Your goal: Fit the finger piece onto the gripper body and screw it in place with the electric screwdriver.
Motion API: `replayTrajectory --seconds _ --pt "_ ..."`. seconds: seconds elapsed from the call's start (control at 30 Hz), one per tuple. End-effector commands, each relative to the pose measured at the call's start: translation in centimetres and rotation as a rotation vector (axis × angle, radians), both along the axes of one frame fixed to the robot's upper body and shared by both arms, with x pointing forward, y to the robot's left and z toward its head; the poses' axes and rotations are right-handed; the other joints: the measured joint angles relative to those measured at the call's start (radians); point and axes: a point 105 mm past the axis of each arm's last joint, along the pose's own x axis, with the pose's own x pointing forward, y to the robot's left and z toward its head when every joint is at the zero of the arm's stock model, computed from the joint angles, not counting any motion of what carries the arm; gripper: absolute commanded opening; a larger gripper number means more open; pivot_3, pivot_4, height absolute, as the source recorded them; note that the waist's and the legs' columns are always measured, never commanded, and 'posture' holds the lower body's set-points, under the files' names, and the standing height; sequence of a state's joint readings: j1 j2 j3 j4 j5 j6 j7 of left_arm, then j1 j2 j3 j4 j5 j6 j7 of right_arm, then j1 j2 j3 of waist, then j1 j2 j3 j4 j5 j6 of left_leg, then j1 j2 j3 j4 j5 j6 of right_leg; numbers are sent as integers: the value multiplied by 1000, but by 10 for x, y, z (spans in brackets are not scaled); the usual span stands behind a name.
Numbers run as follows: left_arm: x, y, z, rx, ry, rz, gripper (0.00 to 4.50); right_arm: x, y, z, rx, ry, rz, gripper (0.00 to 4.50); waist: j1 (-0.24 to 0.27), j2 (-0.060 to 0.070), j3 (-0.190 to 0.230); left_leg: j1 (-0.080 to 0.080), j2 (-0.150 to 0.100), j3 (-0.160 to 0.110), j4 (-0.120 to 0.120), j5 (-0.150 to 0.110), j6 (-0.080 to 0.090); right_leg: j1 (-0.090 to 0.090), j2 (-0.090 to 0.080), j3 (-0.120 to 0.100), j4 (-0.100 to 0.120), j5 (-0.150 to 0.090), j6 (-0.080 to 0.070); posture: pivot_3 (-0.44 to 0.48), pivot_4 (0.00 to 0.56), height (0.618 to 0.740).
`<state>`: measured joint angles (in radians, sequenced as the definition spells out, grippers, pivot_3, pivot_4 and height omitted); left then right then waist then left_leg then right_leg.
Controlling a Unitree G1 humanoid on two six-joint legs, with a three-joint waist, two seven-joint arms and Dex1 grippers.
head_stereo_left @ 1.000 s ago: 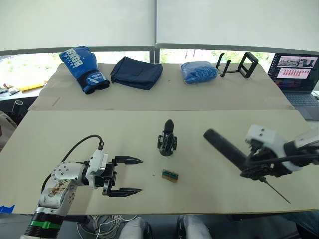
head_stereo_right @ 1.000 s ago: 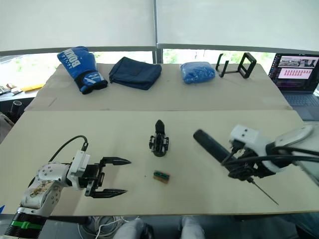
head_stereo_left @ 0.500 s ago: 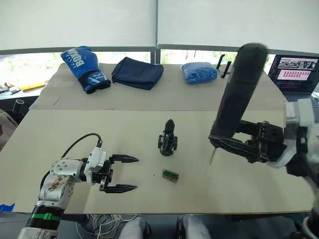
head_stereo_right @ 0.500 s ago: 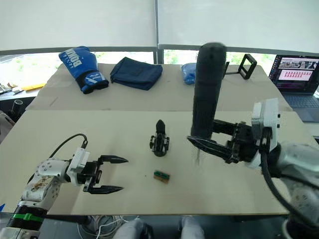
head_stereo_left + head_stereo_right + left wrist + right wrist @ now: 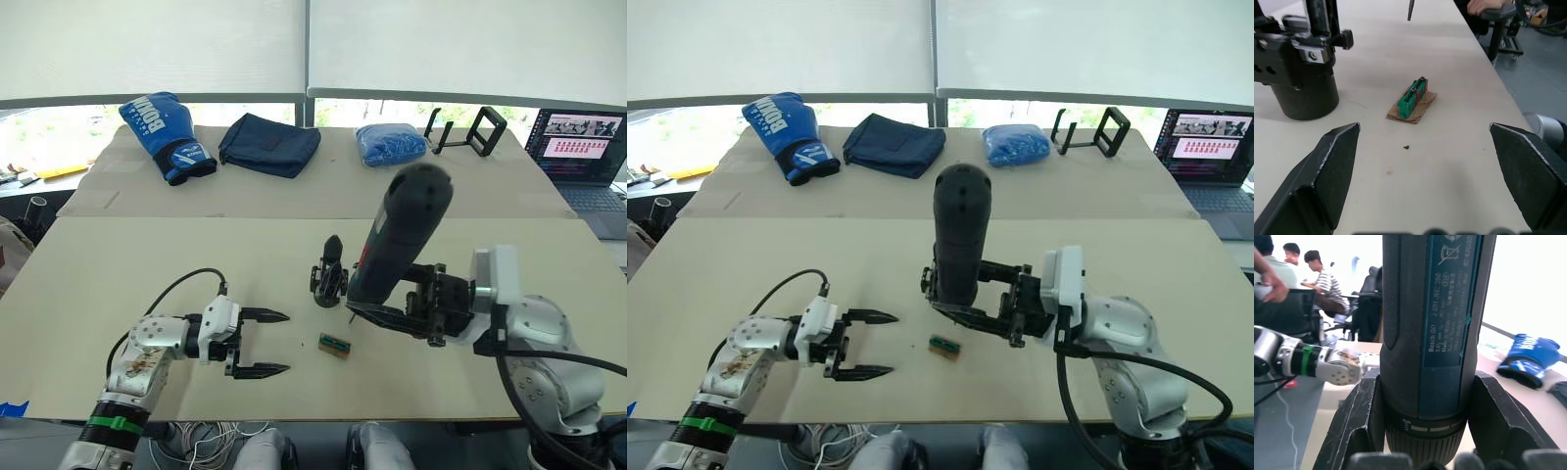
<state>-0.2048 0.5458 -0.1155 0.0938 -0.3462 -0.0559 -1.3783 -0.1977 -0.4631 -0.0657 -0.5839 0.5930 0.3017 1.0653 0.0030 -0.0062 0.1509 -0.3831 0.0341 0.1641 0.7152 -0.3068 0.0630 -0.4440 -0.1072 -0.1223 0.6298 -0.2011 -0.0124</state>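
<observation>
Left eye view: right hand point(image 5: 392, 315) clamped on the electric screwdriver point(image 5: 400, 230), held roughly upright, rounded end up, bit end down just beside the gripper body point(image 5: 329, 278). Gripper body stands mid-table point(image 5: 147, 255), pointed finger up. Left hand point(image 5: 272, 343) open, empty, low over the table, pointing toward the small green-and-brown block point(image 5: 334, 344), near it but apart. Finger piece: can't pick out a loose one, possibly already on the body.
</observation>
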Motion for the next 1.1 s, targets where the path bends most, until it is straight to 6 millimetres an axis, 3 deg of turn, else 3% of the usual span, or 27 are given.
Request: replayTrajectory --seconds 0.03,0.27,0.5,0.6,1.1 --pt "3 -18 0 0 -26 -12 4500 -8 3 9 21 -91 50 1933 1 0 0 0 0 0 0 0 0 0 0 0 0 0 0 0 150 740" --pt "6 -42 -14 20 14 -7 4500 -7 1 0 9 -61 51 1933 1 0 0 2 0 0 0 0 0 1 0 0 0 0 0 0 150 740" --pt "8 -53 -25 39 15 -18 4500 -5 1 -3 4 -52 31 1933 9 0 0 3 0 -1 0 0 1 3 -1 0 0 0 0 0 150 740" --pt "14 -57 -25 29 20 -8 4500 -5 1 -5 4 -45 28 1933 13 0 0 4 0 -1 0 -1 2 4 -2 -1 0 0 0 0 150 740" --pt "7 -75 -25 55 12 -115 4500 -6 -1 -16 -20 21 13 1933 12 0 0 4 0 -2 1 -1 4 5 -4 -1 0 0 0 0 150 740"
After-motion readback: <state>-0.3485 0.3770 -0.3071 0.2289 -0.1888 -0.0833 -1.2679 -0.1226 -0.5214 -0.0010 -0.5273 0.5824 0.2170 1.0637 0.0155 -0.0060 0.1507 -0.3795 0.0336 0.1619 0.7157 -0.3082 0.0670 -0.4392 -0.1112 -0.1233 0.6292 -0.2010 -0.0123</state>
